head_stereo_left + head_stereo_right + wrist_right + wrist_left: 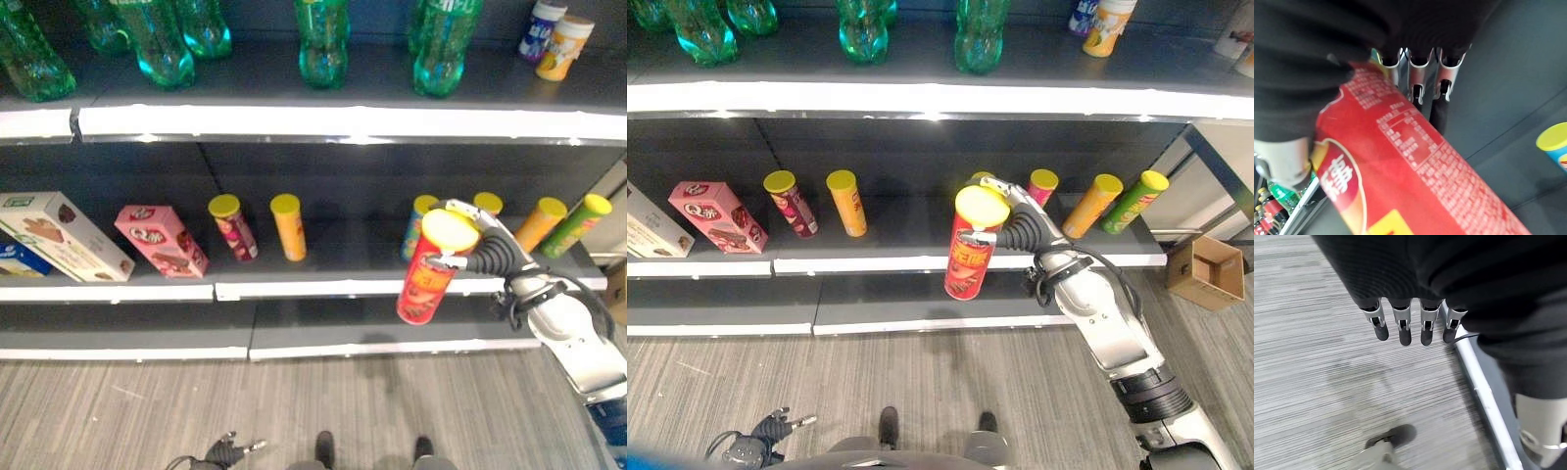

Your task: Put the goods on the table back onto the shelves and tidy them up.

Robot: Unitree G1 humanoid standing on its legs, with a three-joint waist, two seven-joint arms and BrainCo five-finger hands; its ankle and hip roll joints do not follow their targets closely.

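Red chip can (971,253) with yellow lid, tilted, clamped in right hand (1019,230) out front of middle shelf (921,260). Left hand (1410,323) low over floor, fingers hanging relaxed.

Print is seen on the red can (1415,171), on the pink box (161,240) and on the other cans and boxes along the shelf (323,257), but none of the small print can be made out legibly.

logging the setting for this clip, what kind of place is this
Likely a shop aisle or a mock-up of one: long shelves stocked with green bottles, snack cans and boxes.
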